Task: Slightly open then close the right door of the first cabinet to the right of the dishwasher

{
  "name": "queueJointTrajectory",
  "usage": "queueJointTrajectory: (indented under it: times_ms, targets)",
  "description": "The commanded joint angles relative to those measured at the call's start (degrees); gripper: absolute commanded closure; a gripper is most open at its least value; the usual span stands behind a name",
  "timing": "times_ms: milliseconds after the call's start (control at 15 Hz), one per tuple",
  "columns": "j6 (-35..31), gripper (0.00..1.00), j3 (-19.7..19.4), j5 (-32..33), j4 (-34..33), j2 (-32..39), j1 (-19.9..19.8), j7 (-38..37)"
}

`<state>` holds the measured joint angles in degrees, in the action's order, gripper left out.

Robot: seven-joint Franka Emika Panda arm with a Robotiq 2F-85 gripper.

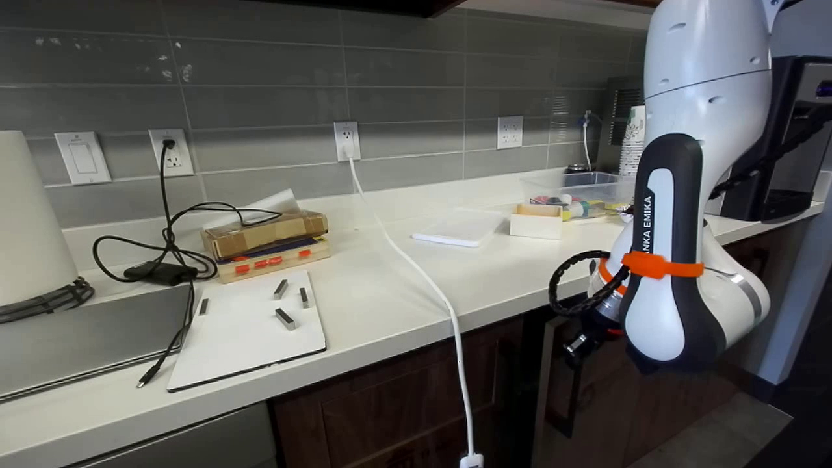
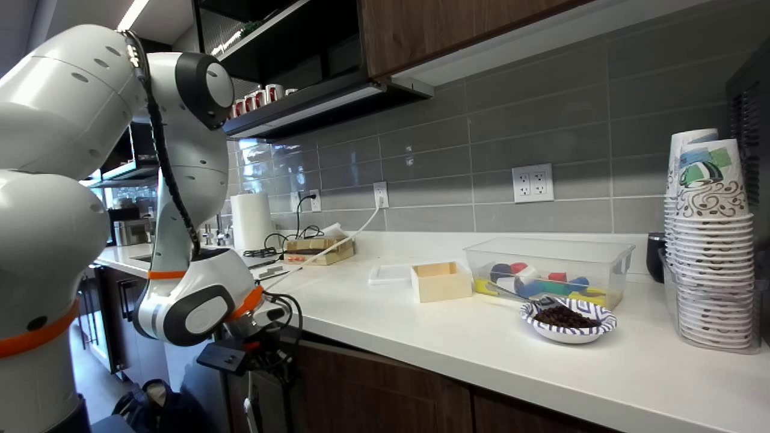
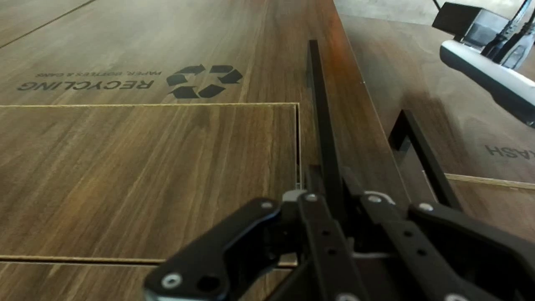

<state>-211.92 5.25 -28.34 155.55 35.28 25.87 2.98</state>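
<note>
The right door is dark brown wood, marked RECYCLING, with a black bar handle. The wrist picture is upside down. My gripper has its fingers close on both sides of this handle. In an exterior view the gripper is at the handle's upper part, and the door stands ajar, with a dark gap on its left. The first cabinet's twin door, marked TRASH, also shows in the wrist picture. The dishwasher is a grey front at lower left.
A white cable runs over the counter and hangs in front of the cabinet. A white and black piece with cables is near the TRASH door. A bowl and stacked cups stand on the counter.
</note>
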Motion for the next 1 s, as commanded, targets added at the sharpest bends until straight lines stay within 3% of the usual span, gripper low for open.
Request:
queueJointTrajectory:
  times_ms: [0, 933]
  targets:
    - [3.2, 0.97, -4.7, -0.4, -0.3, -1.9, 2.7, 0.5]
    - [5.7, 0.97, -14.7, -1.1, -5.6, 0.2, 12.1, -2.4]
